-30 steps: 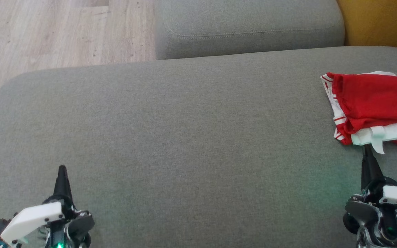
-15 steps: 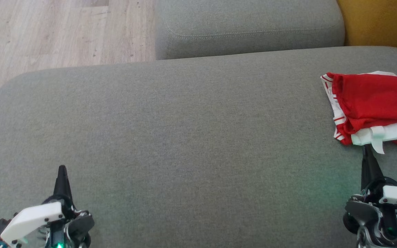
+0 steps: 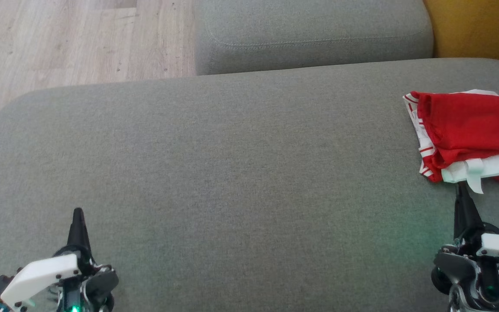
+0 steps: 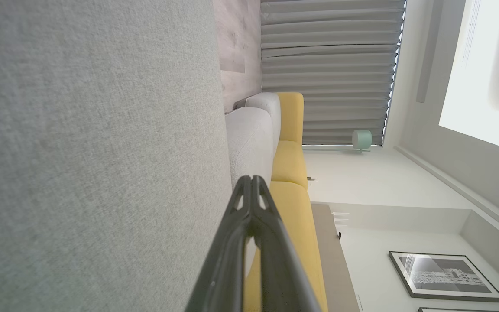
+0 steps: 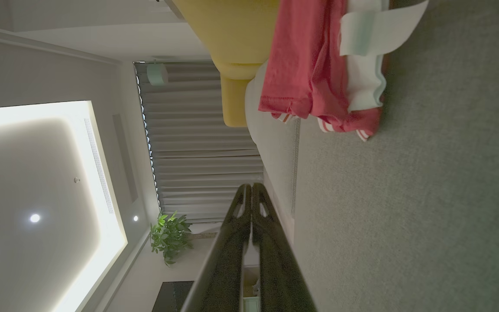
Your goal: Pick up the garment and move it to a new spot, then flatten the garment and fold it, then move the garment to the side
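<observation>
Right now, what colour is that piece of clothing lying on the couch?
The garment is mostly red, with white panels and red-and-white striped trim. The head view shows it best.

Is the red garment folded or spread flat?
Folded. The garment lies as a compact stack on the grey cushion, white striped layers showing under the red.
</observation>
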